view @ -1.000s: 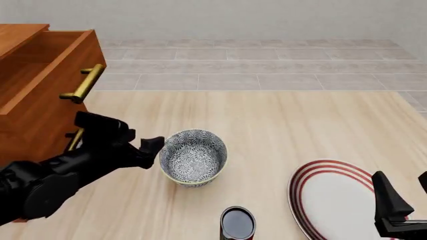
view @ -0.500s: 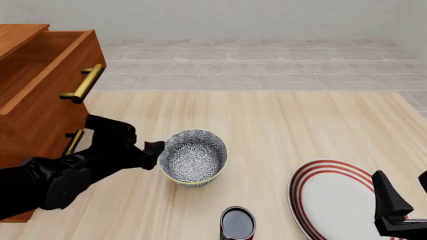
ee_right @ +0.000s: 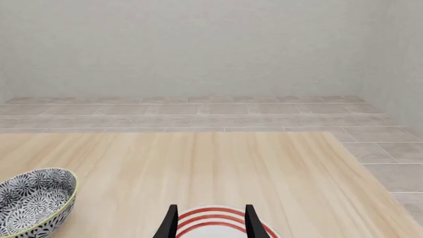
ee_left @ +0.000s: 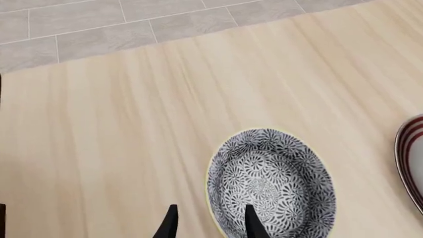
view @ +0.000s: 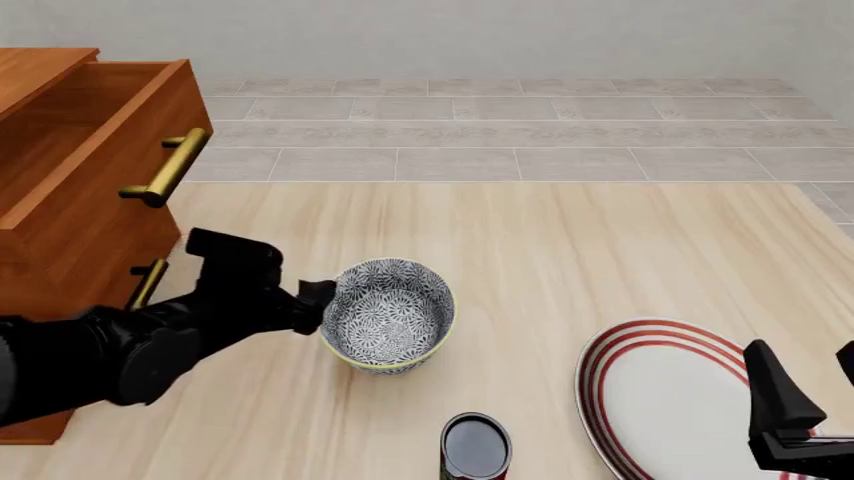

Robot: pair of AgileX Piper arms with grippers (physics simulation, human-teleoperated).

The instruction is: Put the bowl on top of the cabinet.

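The cabinet [view: 74, 190] stood at the far left of the table [view: 574, 250], its top well above the tabletop, one drawer pulled out with a brass handle showing. The bowl [view: 388, 315] sat upright on the wood near the middle, to the right of the cabinet and apart from it. The left gripper [view: 315, 297] was at the bowl's left rim; the left wrist view showed the bowl [ee_left: 270, 188] with one finger inside the wall and the other outside it, jaws parted and straddling the rim, not yet closed on it. So the bowl lay just right of that gripper, and the cabinet lay behind and left of it, which I judged made the left arm the one for the lift. The right gripper [ee_right: 208, 223] hung open and empty over the red-ringed plate [view: 667, 395] at the near right, well apart from the bowl
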